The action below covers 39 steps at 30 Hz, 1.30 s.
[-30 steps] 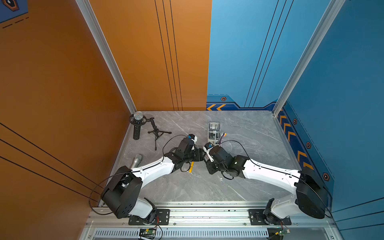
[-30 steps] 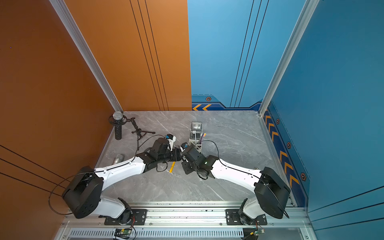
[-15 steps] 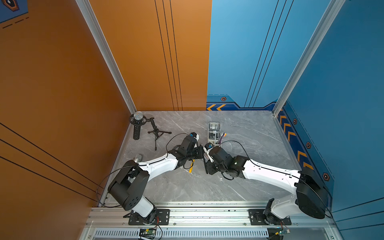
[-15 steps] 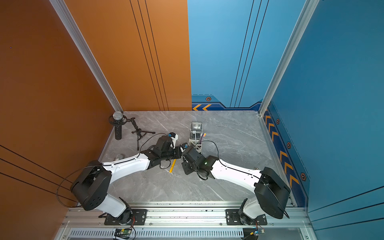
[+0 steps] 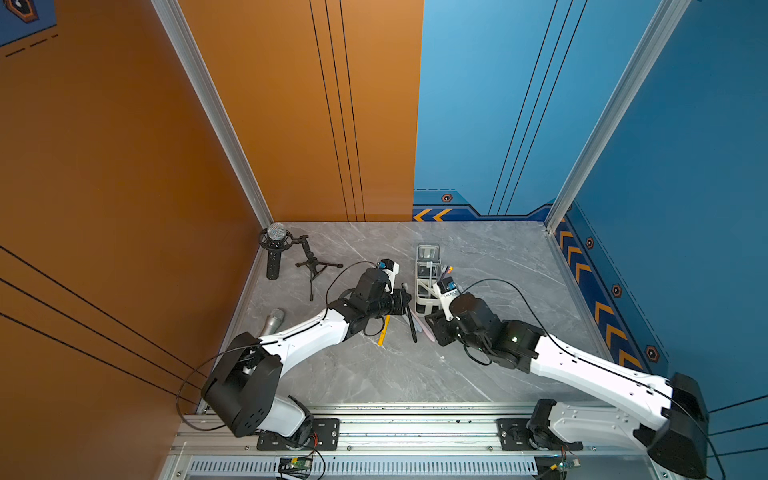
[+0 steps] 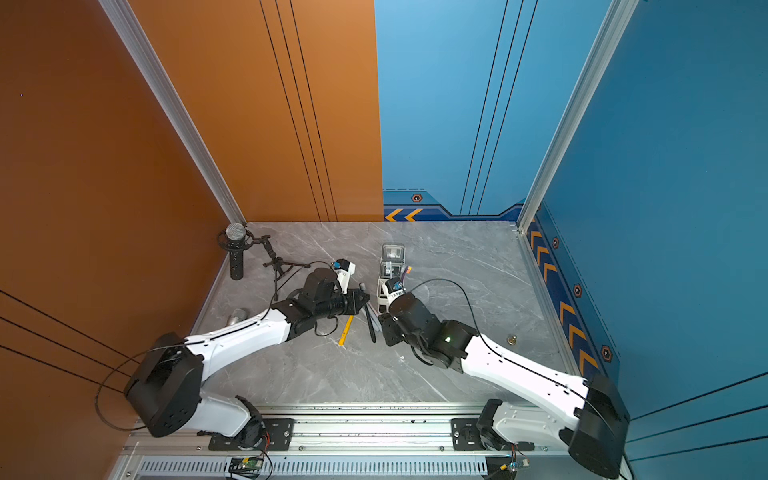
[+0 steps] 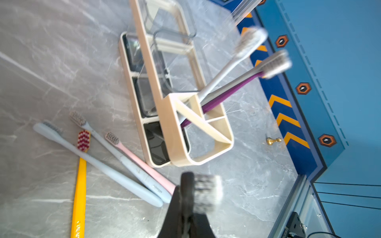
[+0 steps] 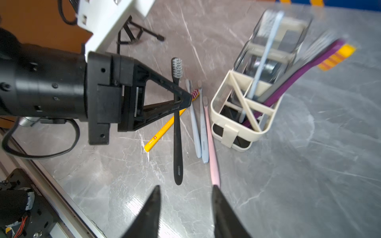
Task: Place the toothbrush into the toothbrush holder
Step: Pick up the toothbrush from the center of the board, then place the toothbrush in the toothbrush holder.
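My left gripper (image 8: 184,100) is shut on the neck of a black toothbrush (image 8: 177,131), just below its bristle head (image 7: 204,191). The handle runs toward my right gripper (image 8: 186,188), whose fingers stand open with nothing between them, a little short of the handle's end. In both top views the two grippers (image 5: 409,300) (image 6: 365,298) meet beside the toothbrush holder (image 5: 422,291) (image 6: 381,291), a cream rack with clear cups (image 7: 171,123) (image 8: 226,107). A purple toothbrush (image 8: 288,86), a grey one and a pale one lean in it.
On the marble floor beside the rack lie a yellow toothbrush (image 8: 162,129), two pale blue ones (image 8: 195,131) and a pink one (image 8: 213,156). A microphone on a tripod (image 5: 276,249) stands back left, a silver microphone (image 5: 272,322) lies by the left wall, and a small brass piece (image 6: 512,339) lies on the right.
My left gripper has closed on the black toothbrush. My right gripper, shut on it before, has opened and let it go.
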{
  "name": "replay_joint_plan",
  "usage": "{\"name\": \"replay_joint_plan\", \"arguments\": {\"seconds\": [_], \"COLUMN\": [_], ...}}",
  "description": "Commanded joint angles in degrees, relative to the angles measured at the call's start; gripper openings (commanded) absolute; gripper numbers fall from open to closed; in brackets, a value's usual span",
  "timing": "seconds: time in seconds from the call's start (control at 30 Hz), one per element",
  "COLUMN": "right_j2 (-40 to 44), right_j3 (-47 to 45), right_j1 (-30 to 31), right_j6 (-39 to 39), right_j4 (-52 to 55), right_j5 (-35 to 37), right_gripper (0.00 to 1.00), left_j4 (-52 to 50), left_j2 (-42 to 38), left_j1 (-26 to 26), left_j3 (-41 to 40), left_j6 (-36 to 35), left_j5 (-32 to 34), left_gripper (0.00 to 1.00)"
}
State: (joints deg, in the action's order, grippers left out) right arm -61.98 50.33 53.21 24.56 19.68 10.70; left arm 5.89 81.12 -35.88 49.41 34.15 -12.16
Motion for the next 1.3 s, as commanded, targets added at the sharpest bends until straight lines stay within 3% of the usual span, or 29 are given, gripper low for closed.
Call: {"name": "replay_joint_plan", "arguments": {"seconds": [0.0, 0.2, 0.5, 0.9, 1.27], "right_j2": [6.03, 13.36, 21.21, 23.99, 23.89], "right_j3": [-2.66, -7.00, -12.03, -12.54, -13.06], "right_j1": [-2.02, -9.35, -15.15, -19.56, -19.75], "right_j6": [1.41, 6.02, 7.30, 6.47, 6.86], "right_j4": [5.31, 7.74, 8.13, 10.20, 9.87], "right_j5": [4.75, 3.27, 3.96, 1.12, -0.55], "right_gripper": [0.65, 0.73, 0.75, 0.77, 0.76], "left_j4": [0.86, 4.68, 7.66, 15.96, 16.89], "left_j2": [-3.75, -3.52, 6.12, 10.71, 12.07], "left_j1": [0.43, -0.06, -0.26, -4.23, -7.96], "left_j3": [3.33, 9.19, 21.19, 19.45, 17.66], "left_j6": [-4.75, -10.93, -21.35, -28.48, -33.94], "left_j5": [-0.29, 2.01, 1.13, 1.30, 6.83], "left_gripper": [0.00, 0.00, 0.00, 0.00, 0.00]}}
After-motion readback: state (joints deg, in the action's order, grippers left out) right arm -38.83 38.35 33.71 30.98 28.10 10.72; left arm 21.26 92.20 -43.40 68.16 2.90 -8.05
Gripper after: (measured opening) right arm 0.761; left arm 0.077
